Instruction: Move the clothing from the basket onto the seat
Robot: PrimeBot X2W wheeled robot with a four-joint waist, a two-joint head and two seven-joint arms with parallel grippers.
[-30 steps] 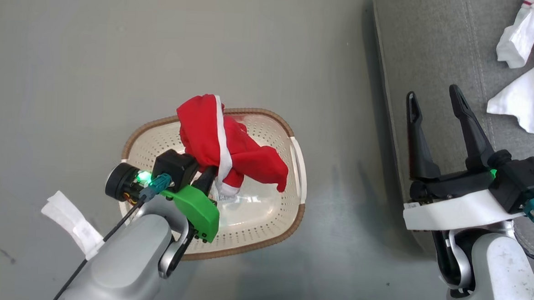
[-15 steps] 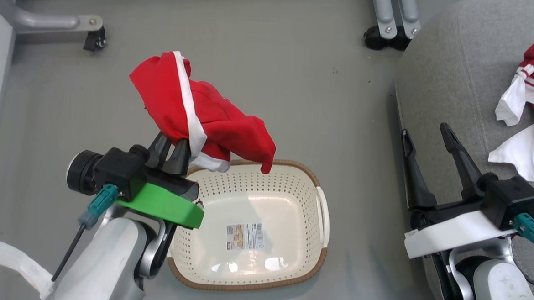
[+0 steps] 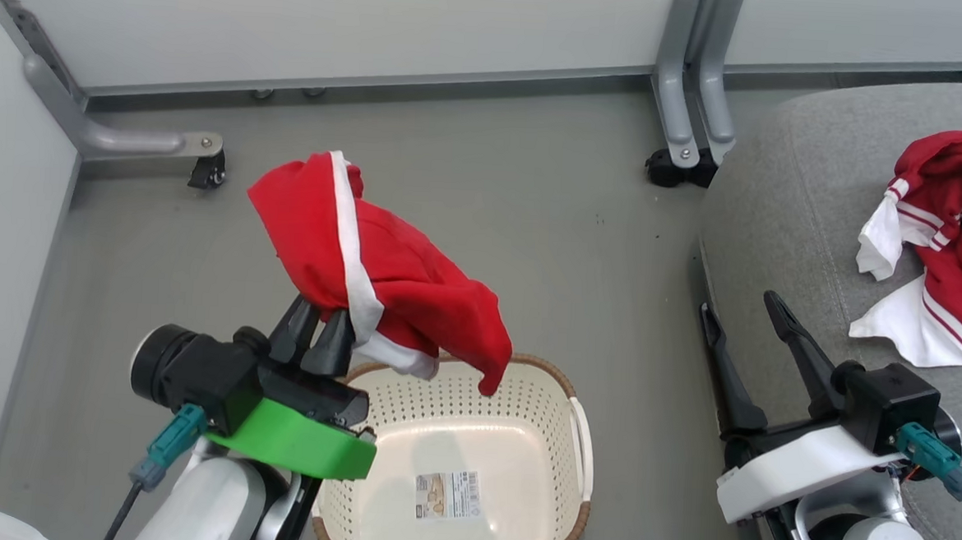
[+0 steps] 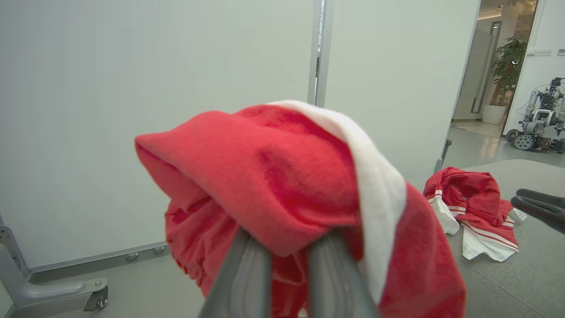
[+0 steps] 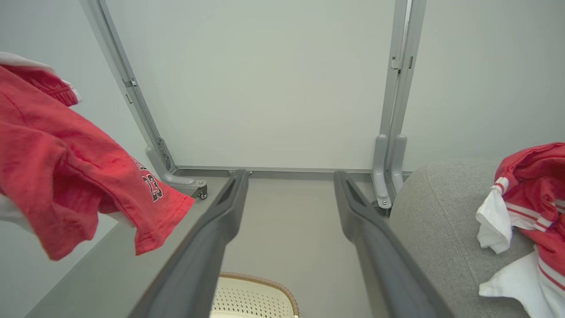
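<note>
Head view, left fingers (image 3: 335,343): pinched shut on a bunched fold of the shorts (image 3: 402,278).
Right fingers (image 3: 800,346): spread wide, empty, at the seat (image 3: 781,195) edge.
Shorts: held in the air by the basket (image 3: 581,440), one leg drooping toward its far rim.
Handling: light and limp, likely to sag and swing; a pinch through a thick bunch should hold best.
Jersey (image 3: 951,245): crumpled on the seat.
Basket: empty, on the floor.

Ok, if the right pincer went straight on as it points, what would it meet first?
Likely the wall panel near its base; the open right pincer has bare floor ahead. Depth is unclear.
</note>
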